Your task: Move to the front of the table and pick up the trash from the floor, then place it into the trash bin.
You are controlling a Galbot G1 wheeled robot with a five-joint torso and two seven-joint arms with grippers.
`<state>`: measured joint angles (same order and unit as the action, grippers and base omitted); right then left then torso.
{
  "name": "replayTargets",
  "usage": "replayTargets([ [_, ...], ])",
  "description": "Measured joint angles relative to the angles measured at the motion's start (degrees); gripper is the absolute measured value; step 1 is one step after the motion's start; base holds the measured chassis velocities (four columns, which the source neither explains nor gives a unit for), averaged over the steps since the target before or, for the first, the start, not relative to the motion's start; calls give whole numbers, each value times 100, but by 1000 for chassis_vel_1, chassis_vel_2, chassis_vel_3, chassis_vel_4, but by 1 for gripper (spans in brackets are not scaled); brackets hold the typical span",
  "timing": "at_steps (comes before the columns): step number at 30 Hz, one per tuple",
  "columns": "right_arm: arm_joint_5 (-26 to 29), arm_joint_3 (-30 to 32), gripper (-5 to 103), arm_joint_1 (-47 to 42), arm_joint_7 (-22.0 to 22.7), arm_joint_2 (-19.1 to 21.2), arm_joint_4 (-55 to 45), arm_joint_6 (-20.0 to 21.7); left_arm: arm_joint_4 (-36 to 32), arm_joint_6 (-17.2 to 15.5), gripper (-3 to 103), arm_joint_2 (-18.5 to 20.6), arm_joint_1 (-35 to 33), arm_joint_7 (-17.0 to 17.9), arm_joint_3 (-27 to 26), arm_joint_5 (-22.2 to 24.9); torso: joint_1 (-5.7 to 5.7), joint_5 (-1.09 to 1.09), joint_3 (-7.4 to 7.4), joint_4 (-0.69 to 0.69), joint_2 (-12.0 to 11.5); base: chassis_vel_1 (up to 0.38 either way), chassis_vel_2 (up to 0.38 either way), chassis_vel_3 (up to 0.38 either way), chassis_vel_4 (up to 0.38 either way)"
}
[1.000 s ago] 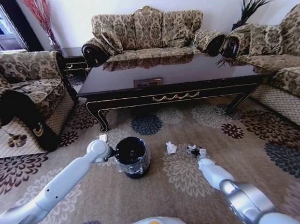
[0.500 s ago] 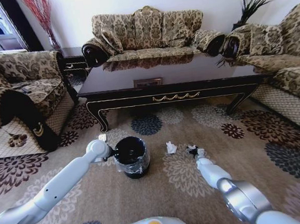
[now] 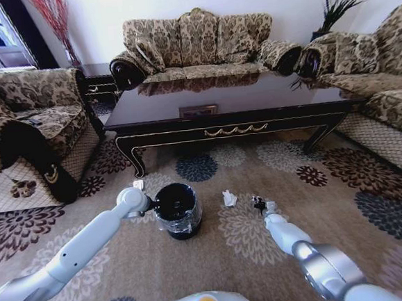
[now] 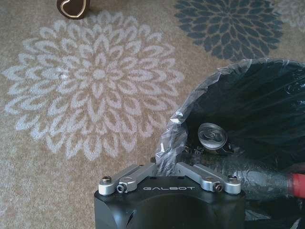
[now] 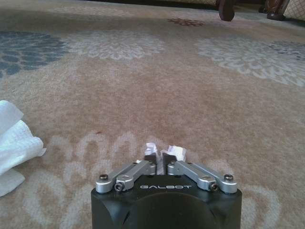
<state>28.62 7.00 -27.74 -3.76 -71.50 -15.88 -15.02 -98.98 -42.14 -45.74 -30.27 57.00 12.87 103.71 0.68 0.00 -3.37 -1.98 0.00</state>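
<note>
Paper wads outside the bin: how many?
2. One wad lies on the floor between the trash bin and the right tool; a smaller wad is pinched in that tool. More may hide inside the bin.

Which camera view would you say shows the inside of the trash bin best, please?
The left wrist view: it looks into the trash bin, where a bottle and a can lie. The head view shows the whole bin beside the left gripper, interior dark. The right wrist view faces carpet.

Patterned sofas [image 3: 198, 40] ring a white-walled, sunlit room.
</note>
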Motion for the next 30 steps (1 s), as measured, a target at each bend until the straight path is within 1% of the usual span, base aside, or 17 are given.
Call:
replayTargets([
  [1,-1,0,4,-5,0,0,-5,-4,0,0,0,1,0,0,0,1,0,0,0,0,0,0,0,0,0],
  [3,-1,0,1,-11,0,7,-11,-18,0,0,0,0,0,0,-2,1,0,0,0,0,0,0,0,0,0],
  [8,3,3,0,-17,2,36,-45,-34,-1,0,0,-9,-3,1,-2,1,0,0,0,0,0,0,0,0,0],
  [16,159,-72,0,-189,40,222,-499,-134,-26,0,0,-28,2,2,25,-2,0,1,0,0,0,0,0,0,0],
  [19,278,-225,0,-314,220,469,-951,-145,-30,0,0,-51,59,5,98,-4,0,0,0,1,0,0,0,0,0],
  [20,278,-225,0,-314,220,469,-951,-145,-30,0,0,-51,59,5,98,-4,0,0,0,1,0,0,0,0,0],
  [24,109,-264,0,-432,305,765,-1231,-311,-49,0,0,-123,114,22,186,-5,0,1,0,0,0,0,0,0,0],
  [25,109,-264,0,-432,305,765,-1231,-311,-49,0,0,-123,114,22,186,-5,0,1,0,0,0,0,0,0,0],
  [27,201,-296,0,-558,314,1006,-1529,-345,-60,0,0,-157,171,28,264,-5,0,0,0,0,0,0,0,0,0],
  [29,244,-310,0,-593,314,1064,-1621,-349,-60,0,0,-165,195,28,290,-3,0,0,0,-1,0,0,0,0,0],
  [30,338,-340,0,-692,314,1195,-1867,-356,-61,0,0,-182,260,28,363,-2,0,0,0,-1,0,0,0,0,0],
])
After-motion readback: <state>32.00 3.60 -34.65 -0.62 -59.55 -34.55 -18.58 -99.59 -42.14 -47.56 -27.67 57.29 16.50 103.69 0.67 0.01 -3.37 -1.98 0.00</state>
